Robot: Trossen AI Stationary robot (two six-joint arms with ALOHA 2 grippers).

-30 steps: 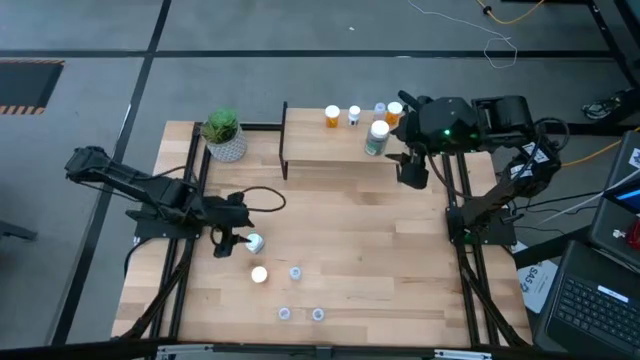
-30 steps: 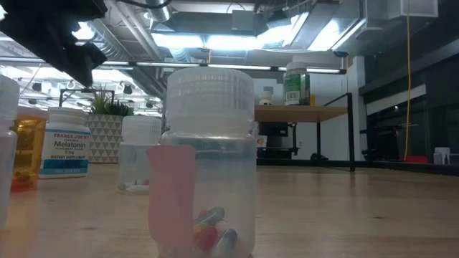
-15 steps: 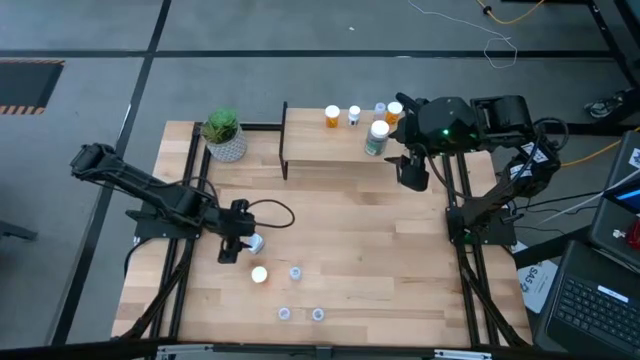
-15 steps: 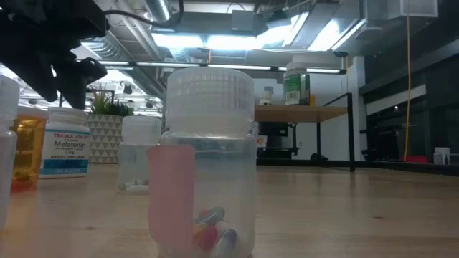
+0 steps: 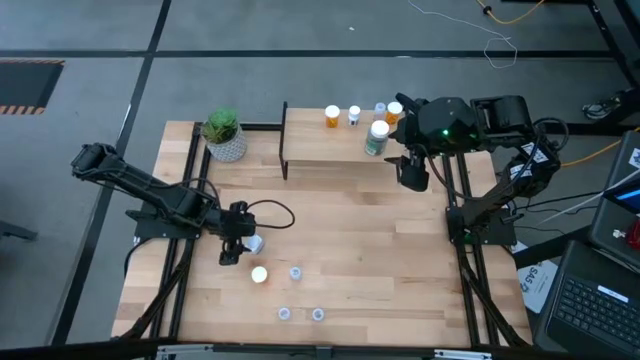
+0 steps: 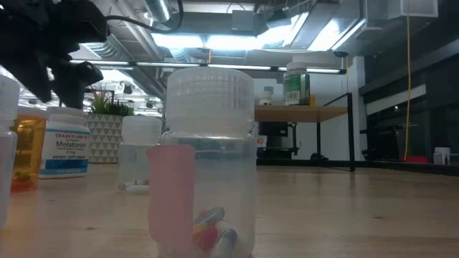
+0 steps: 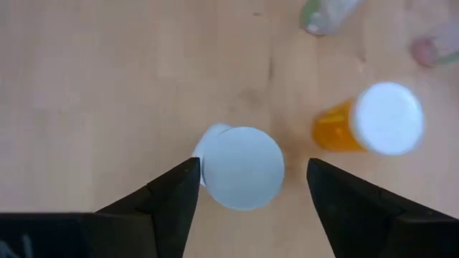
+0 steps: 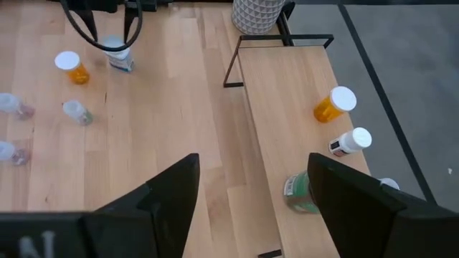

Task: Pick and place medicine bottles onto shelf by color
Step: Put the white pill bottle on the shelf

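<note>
A white bottle with a white cap stands on its base on the table, left of centre. My left gripper is open above it, pointing down, one finger on each side of the cap, with no touch that I can see. An orange bottle stands upright next to it. The shelf at the far edge carries two orange bottles, a small white one, a bluish one and the larger greenish bottle. My right gripper is open and waits by the shelf's right end.
Three tiny clear bottles stand near the table's near edge; one fills the low view. A plant in a white pot sits left of the shelf. Bare wood lies between the bottles and the shelf.
My left gripper has moved a little down, coming over the white bottle, and has stayed open. The bottles have not moved.
</note>
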